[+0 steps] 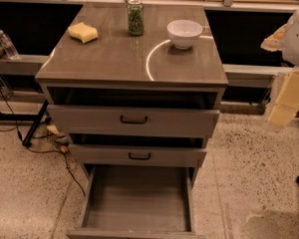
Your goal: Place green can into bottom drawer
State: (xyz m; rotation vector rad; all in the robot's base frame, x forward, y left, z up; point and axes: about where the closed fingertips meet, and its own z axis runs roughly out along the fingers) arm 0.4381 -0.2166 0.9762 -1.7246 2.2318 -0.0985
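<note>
The green can [135, 17] stands upright near the back edge of the cabinet top [114, 59], untouched and apart from everything else. A yellow sponge [83, 32] lies to its left and a white bowl [184, 33] sits to its right, both with bare surface between them and the can.

Below, the top drawer [133, 119] and middle drawer [139, 156] are each pulled out a little. The bottom drawer [139, 198] is drawn far out, its flat grey floor showing nothing inside.

The gripper [286, 101] hangs at the right edge of the view, off the side of the cabinet and well apart from the can. It appears to be the pale, blurred shape there, and it is open.

The pick has not yet begun. The bowl lies roughly between gripper and can, so a low approach from the right could shove it. The can is slim and tall: an off-centre contact would tip it and send it rolling. Later, the two protruding drawers overhang the rear of the bottom one, so a descent too far back could catch their fronts.
</note>
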